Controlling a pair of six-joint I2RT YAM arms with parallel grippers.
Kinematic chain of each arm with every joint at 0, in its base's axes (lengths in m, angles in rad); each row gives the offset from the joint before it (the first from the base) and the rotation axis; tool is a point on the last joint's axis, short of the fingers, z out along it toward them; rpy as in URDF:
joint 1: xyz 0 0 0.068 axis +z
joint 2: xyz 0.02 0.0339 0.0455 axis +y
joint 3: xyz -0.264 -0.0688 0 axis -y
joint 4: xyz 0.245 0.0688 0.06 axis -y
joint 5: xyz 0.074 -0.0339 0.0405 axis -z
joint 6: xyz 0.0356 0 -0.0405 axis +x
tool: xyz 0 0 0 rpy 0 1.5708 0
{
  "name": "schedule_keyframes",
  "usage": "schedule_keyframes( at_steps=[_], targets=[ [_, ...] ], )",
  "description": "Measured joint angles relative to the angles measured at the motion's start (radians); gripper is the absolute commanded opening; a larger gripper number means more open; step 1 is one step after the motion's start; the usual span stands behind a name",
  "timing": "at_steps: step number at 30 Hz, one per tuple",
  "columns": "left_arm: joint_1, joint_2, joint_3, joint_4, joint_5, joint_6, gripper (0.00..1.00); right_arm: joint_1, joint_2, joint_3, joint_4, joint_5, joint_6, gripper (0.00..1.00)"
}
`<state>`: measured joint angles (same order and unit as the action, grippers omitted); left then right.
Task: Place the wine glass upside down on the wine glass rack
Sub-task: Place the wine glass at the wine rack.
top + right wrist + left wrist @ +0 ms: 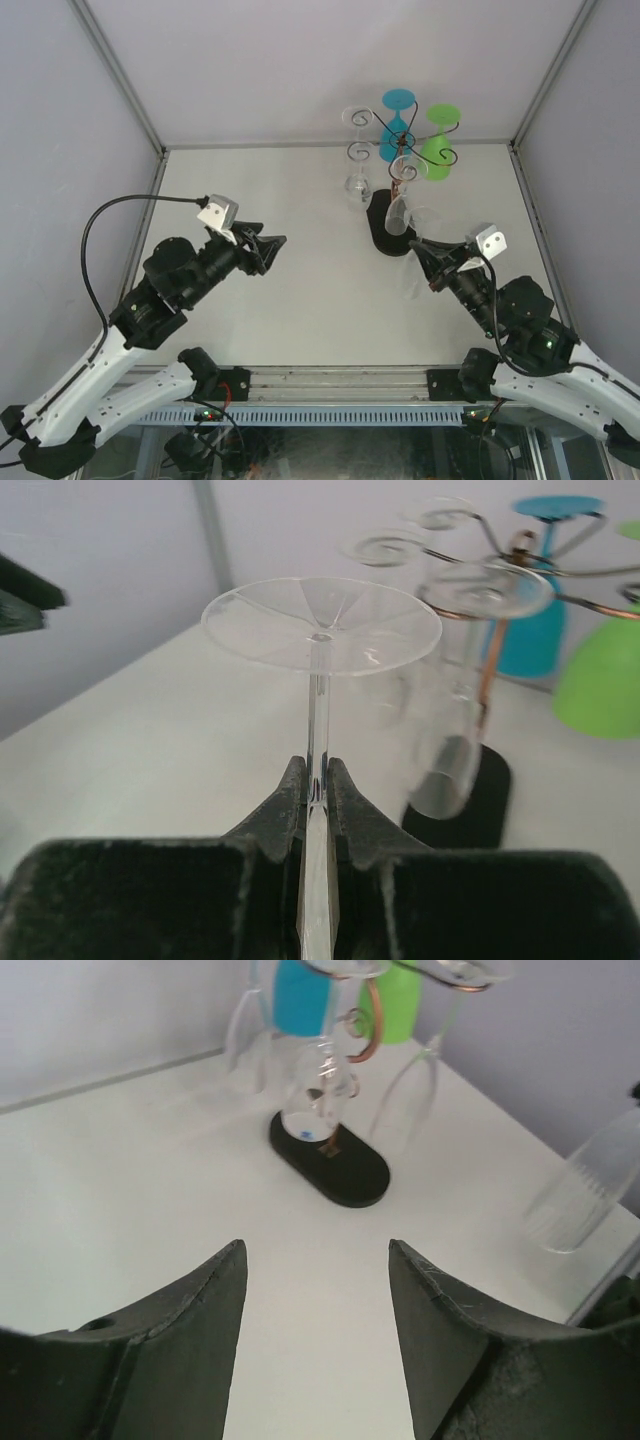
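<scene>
Right claw (317,780) pinches clear wine glass (320,630) — thin stem.

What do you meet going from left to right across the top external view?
In order: left claw → clear hanging glass → blue glass → green glass.

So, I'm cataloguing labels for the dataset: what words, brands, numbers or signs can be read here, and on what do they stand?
No readable text in any view.
Small gold-brown mark on the base of the wine glass rack: too blurred to read.
Small blue spot at the rim of a hanging clear glass: too small to read.
</scene>
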<state>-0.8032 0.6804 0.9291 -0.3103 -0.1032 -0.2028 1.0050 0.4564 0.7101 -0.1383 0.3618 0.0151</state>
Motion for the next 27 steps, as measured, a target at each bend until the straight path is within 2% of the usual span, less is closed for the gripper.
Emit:
schedule_keyframes(
  at_steps=[5, 8, 11, 17, 18, 22, 27],
  targets=[
    [0.105, 0.007, 0.0, -0.048, 0.0, -0.017, 0.63, -0.068, -0.046, 0.008, -0.132, 0.136, -0.01, 0.0],
    [0.14, 0.013, 0.0, -0.061, 0.0, -0.024, 0.63, -0.176, -0.048, 0.013, -0.183, 0.171, -0.008, 0.0],
    [0.154, 0.013, -0.001, -0.07, 0.0, -0.024, 0.63, -0.327, -0.041, 0.032, -0.212, 0.135, -0.008, 0.0],
    [0.159, 0.013, -0.011, -0.076, 0.001, -0.024, 0.63, -0.727, 0.034, 0.076, -0.167, -0.122, 0.008, 0.0],
    [0.159, 0.013, -0.015, -0.077, 0.002, -0.024, 0.63, -0.74, 0.051, 0.076, -0.149, -0.173, 0.012, 0.0],
    [0.162, 0.014, -0.027, -0.079, 0.002, -0.024, 0.63, -1.012, 0.138, 0.04, -0.001, -0.404, 0.052, 0.0],
    [0.168, 0.023, -0.032, -0.087, 0.002, -0.023, 0.63, -1.169, 0.263, 0.025, 0.121, -0.591, 0.112, 0.0]
  ],
)
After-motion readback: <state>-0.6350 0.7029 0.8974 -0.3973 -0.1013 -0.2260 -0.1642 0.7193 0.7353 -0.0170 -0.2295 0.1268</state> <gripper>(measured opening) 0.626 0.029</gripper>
